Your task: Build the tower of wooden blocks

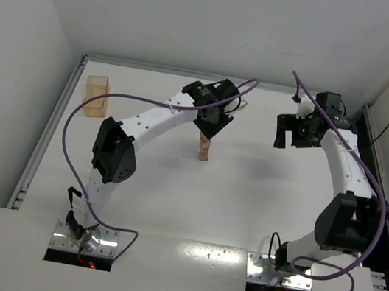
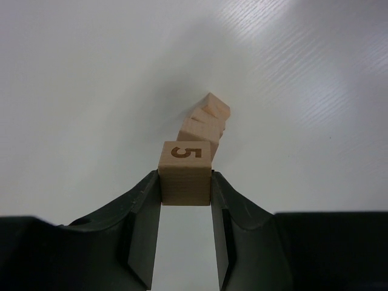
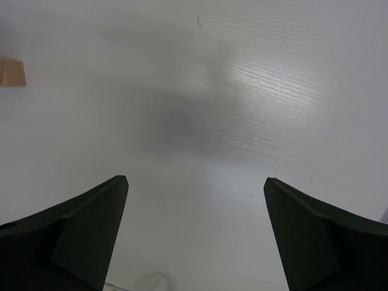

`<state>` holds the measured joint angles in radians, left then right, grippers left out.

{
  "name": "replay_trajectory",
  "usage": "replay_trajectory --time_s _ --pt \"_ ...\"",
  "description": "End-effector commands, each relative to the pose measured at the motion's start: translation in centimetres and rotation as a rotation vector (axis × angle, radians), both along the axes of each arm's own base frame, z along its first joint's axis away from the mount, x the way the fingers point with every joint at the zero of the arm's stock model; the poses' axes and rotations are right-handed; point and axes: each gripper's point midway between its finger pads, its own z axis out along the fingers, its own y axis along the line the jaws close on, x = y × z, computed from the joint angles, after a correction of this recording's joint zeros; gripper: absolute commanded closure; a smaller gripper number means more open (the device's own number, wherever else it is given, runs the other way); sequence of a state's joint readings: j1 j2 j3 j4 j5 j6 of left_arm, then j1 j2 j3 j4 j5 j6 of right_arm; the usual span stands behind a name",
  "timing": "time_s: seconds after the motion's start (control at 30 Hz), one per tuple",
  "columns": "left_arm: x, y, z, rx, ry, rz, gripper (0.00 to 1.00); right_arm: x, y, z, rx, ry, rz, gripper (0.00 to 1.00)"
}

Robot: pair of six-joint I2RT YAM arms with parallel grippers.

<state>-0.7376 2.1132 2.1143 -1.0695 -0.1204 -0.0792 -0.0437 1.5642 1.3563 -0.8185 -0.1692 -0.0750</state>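
Wood cube (image 2: 185, 173) pinched, left gripper (image 2: 185, 182), perhaps atop tower (image 2: 205, 121); right gripper (image 3: 194, 188) spread; tray (image 1: 97, 95) apart.

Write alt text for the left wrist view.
The left pincer grips a wooden cube marked 5 by its sides. Beyond it the wood block tower, its cubes twisted out of line, stands on the white table.

wood block tower (image 1: 204, 148): slim light-tan cube column, mid-table, standing, lower cubes rotated out of line with each other. top cube (image 2: 185, 173), burnt "5" on its upper face, squeezed in my left pincer (image 2: 185, 189) directly above the stack; contact unclear.
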Motion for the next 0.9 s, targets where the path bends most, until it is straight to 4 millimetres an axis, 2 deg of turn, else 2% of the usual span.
replay_trajectory --time_s 0.0,0.27,0.53,0.87 --pt "0.4 -0.4 1.0 -0.035 -0.008 -0.009 1.00 0.9 0.4 1.9 0.012 -0.053 0.013 0.08" --pt "0.2 -0.7 0.6 -0.040 0.009 -0.017 1.00 0.9 0.4 1.5 0.012 -0.044 0.013 0.08" --pt "0.2 -0.6 0.2 -0.048 0.028 -0.019 0.92 0.9 0.4 1.5 0.012 -0.044 0.013 0.08" --pt "0.1 -0.1 -0.4 -0.043 0.047 -0.013 0.92 1.0 0.4 1.2 0.012 -0.034 0.013 0.08"
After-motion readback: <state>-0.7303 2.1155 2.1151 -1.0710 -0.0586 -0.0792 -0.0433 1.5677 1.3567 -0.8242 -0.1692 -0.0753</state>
